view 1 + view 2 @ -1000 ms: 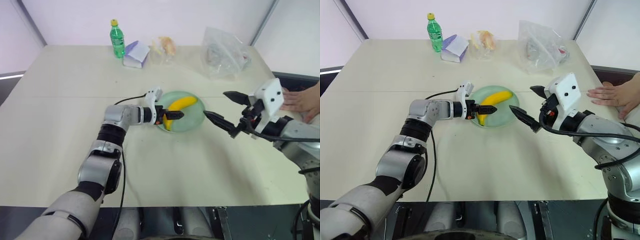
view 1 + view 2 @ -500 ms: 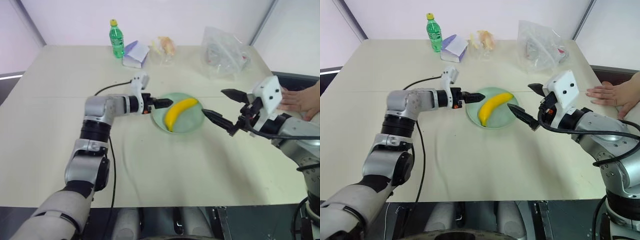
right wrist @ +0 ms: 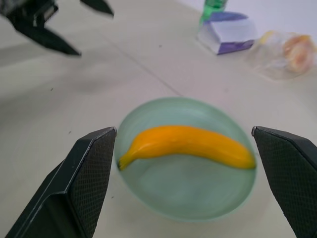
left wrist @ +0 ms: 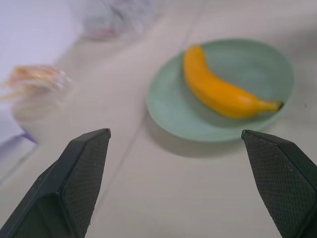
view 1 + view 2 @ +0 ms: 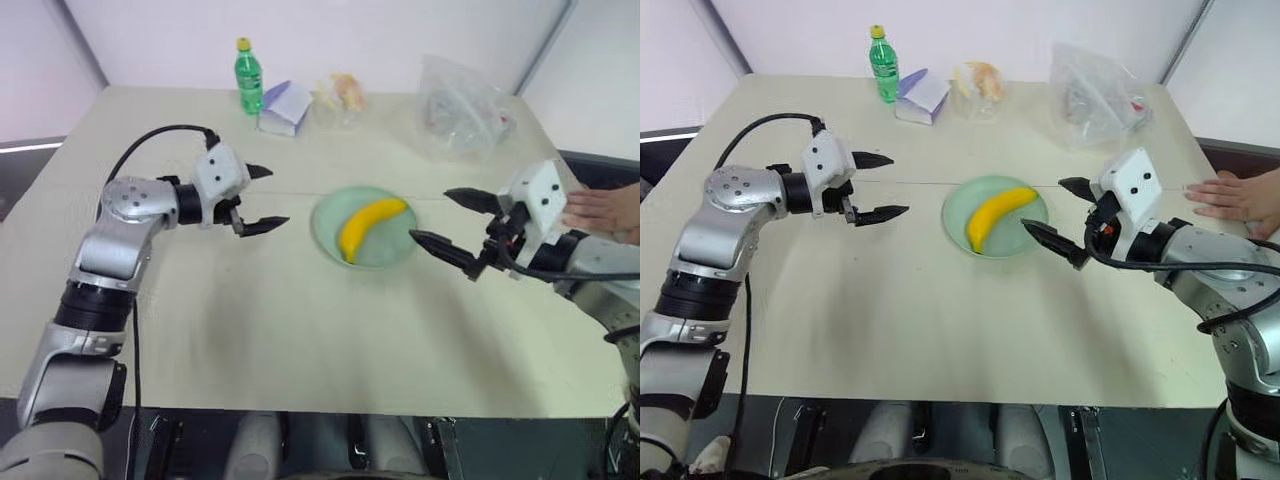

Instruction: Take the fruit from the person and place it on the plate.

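The fruit, a yellow banana (image 5: 370, 225), lies alone on the pale green plate (image 5: 388, 252) at the middle of the table. My left gripper (image 5: 277, 197) hovers open and empty to the left of the plate, well clear of it. In the left wrist view the banana (image 4: 223, 91) and plate (image 4: 173, 114) sit beyond its spread fingers (image 4: 84, 173). My right gripper (image 5: 430, 214) is open and empty just right of the plate, one fingertip near its rim. The person's hand (image 5: 600, 210) rests flat on the table at the far right.
Along the table's far edge stand a green bottle (image 5: 248, 75), a purple-and-white box (image 5: 283, 107), wrapped orange-yellow food (image 5: 345, 95) and a crumpled clear plastic bag (image 5: 465, 105). The table's dark front edge runs near me.
My left gripper has drawn back from the plate to the left and upward and rolled over, leaving the banana on the plate. The right gripper has stayed put. The camera view has shifted.
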Tool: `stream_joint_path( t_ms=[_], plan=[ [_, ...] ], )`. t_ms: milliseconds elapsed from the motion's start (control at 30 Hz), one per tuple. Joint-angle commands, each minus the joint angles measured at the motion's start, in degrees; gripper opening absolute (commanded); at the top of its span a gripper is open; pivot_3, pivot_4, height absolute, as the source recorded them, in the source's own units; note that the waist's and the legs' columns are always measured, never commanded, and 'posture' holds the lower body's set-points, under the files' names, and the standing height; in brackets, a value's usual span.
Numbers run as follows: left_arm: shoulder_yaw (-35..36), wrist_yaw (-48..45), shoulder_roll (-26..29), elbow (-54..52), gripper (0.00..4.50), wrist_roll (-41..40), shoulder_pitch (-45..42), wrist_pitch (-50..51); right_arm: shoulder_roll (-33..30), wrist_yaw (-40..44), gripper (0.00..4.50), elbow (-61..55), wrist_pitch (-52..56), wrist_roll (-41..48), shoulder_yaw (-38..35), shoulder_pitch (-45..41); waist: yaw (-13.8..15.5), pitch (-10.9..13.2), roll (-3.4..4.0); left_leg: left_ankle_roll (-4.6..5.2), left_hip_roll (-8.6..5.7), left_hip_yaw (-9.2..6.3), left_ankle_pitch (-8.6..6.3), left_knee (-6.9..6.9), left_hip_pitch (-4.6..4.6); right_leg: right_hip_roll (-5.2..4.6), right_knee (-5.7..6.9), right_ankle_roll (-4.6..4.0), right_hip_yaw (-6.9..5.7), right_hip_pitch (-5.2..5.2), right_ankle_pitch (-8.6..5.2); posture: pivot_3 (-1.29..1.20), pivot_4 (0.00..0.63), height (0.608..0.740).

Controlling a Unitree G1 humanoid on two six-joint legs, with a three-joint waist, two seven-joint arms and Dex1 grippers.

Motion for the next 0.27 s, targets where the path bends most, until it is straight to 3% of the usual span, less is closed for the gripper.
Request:
stream_joint_path(
  t_ms=[33, 267],
  plan=[
    [6.1, 3.1, 0.7, -6.2, 4.44, -3.4, 1.0, 1.9, -1.3, 1.4, 4.5, 0.8, -1.6, -0.8, -2.8, 0.9, -0.4, 0.0, 0.0, 0.0, 0.0, 0.02, 0.0, 0.0, 0.0, -0.01, -0.04, 0.02, 0.01, 0.03, 0.01, 0.0, 0.15, 0.731],
    [10.5, 6.1, 0.3, -17.8, 4.44, -13.6, 6.7, 16.9, -2.1, 3.5, 4.5, 2.9, -2.7, -1.8, -2.3, 0.7, -0.8, 0.0, 0.01, 0.02, 0.06, -0.04, -0.01, -0.03, 0.1, 0.1, 0.01, 0.17, 0.02, 0.06, 0.09, 0.0, 0.15, 0.731]
  ],
)
